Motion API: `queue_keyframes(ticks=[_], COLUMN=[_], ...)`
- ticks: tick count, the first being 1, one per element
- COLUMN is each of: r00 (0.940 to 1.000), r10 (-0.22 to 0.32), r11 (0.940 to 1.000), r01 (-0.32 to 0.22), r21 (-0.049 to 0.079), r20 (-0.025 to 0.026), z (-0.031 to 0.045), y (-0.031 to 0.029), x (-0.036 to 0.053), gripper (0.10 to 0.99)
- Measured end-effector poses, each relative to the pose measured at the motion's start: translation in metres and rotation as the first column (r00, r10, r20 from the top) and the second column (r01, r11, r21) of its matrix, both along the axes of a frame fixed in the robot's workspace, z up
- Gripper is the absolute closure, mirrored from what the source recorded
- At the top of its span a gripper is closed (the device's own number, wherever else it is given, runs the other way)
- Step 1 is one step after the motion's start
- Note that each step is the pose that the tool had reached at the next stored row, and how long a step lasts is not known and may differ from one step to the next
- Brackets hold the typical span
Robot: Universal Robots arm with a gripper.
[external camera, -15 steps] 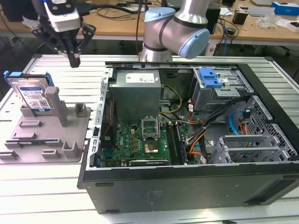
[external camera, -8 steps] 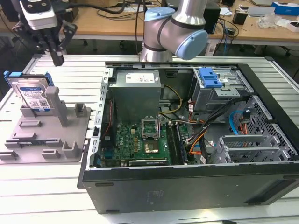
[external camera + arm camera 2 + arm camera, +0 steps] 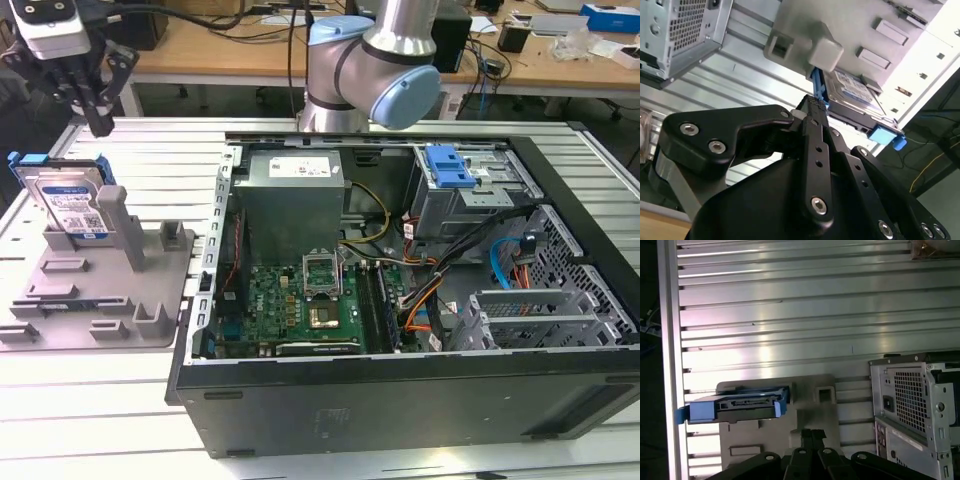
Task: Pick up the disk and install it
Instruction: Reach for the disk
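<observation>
My pincer (image 3: 100, 125) hangs in the air at the exterior view's far left, its two black fingers pressed together and pinching nothing (in both wrist views the tips meet with no gap that I can make out). Just below it, and not touching it, stands the disk (image 3: 75, 200): upright on its edge, label facing the near side, with its blue rail frame (image 3: 28, 161) wrapped round its upper edge. The disk sits in a slot of the grey holder (image 3: 120, 300), which lies flat on the ribbed metal table (image 3: 100, 420) at the exterior view's left. In the first wrist view I look down past my fingertips (image 3: 812, 434) onto the narrow edge of the disk (image 3: 747, 407), with the holder (image 3: 810, 415) spread under it. In the second wrist view my closed pincer (image 3: 812, 104) points toward the disk (image 3: 855, 92), near it yet apart. To the exterior view's right of the holder lies the open computer case (image 3: 400, 385), well apart from my pincer. Inside it I see the grey power-supply box (image 3: 295, 200) at the far side, the green motherboard (image 3: 300, 300) nearer, and a blue latch (image 3: 450, 165) on top of the drive cage (image 3: 460, 205).
</observation>
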State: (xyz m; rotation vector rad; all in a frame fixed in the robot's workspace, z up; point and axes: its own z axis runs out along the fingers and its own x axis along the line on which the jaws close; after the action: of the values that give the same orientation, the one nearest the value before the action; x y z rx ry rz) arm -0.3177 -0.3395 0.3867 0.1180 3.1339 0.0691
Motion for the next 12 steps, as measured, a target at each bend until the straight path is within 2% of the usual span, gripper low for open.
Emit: queue_keyframes(ticks=[10,11,12], r00=[1.0,0.9999,0.9999], r10=[0.0,0.0,0.0], r11=[1.0,1.0,1.0], r01=[0.0,0.0,0.0], r21=[0.001,0.001,0.001], r20=[-0.0087,-0.0123,-0.014], z=[-0.003,-0.0035,-0.0036], y=[0.0153,0.0182,0.0184], x=[-0.0274,-0.0333,-0.0337], gripper=[0.98,0.98,0.98])
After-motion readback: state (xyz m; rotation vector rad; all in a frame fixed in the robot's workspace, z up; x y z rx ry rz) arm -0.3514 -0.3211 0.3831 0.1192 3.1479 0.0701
